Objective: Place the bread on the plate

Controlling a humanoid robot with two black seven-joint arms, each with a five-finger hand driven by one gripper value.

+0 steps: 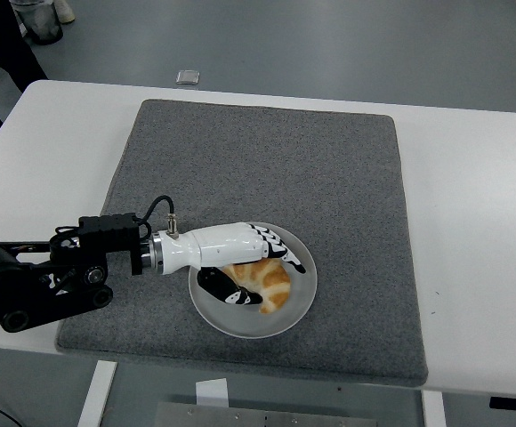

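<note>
Bread point(265, 282) lies on plate point(299, 294), near its middle. Left hand point(240, 258) over it, fingers point(280, 247) extended and loosened above bread, thumb underneath beside it; contact unclear. Plate sits on grey mat point(329, 178), white table point(480, 222).

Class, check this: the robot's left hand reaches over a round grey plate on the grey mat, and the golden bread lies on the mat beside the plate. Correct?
Not quite. The head view shows the golden bread lying on the round grey plate, not beside it. The rest holds: the white left hand reaches over the plate, which sits on the grey mat.
</note>
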